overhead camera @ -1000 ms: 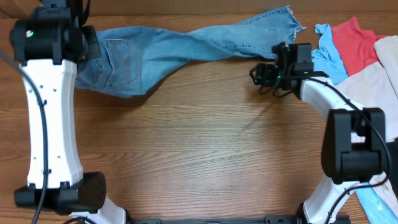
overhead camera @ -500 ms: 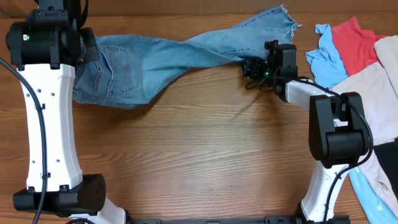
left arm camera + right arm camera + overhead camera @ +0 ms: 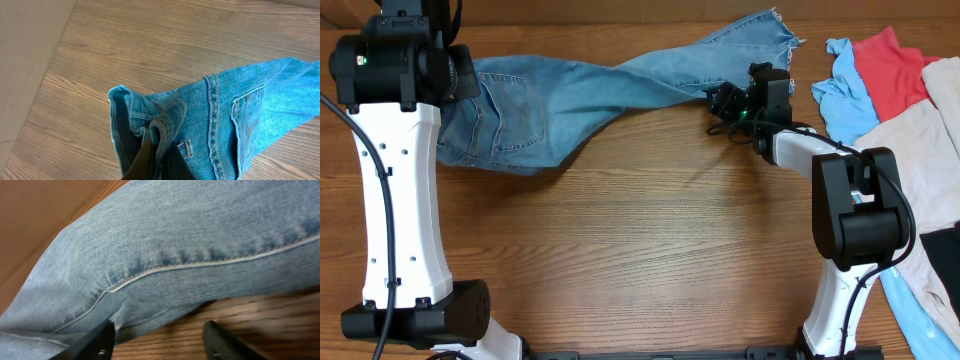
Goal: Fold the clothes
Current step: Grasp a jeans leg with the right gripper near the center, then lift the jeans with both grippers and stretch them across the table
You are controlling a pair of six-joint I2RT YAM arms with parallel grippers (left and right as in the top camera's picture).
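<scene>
Light blue denim jeans lie stretched across the far side of the table, waist at the left, frayed hem at the upper right. My left gripper is shut on the waistband, with a back pocket beside it; in the overhead view the left arm hides that grip. My right gripper is open at the lower edge of the leg. In the right wrist view its fingers straddle the denim's edge, with bare wood between them.
A pile of other garments lies at the right: light blue, red and beige. Wooden table in front. Table's left edge shows in the left wrist view.
My right gripper has moved left and up, from beside the jeans leg to its lower edge. The jeans have shifted slightly left. The left arm has stayed still over the last half second.
</scene>
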